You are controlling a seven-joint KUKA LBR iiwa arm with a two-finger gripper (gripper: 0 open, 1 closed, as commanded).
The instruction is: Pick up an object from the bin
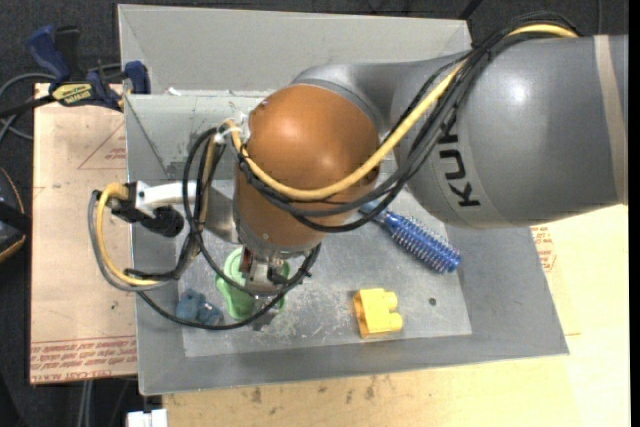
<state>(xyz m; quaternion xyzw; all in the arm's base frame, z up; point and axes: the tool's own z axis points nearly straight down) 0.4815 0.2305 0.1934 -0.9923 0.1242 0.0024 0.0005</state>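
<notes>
My gripper is down at the floor of the grey bin. It is well to the view's left of the yellow block and, like the block, near the bin's front edge. It sits right over a green thing, rounded and light green, that lies on the bin floor. The green shows under the gripper's tip and on the side turned away from the yellow block. I cannot tell whether my gripper is open or closed, nor whether it touches the green thing, because my own wrist and the orange cover above it hide most of it.

A small blue-grey thing lies just beyond the green thing, farther from the yellow block and apart from my gripper. Behind the yellow block and a little to its right, towards the bin's back, a blue hairbrush lies slanted. Its bristled head is nearer the block and its handle runs under my arm. The yellow block itself stands alone, touching nothing.
</notes>
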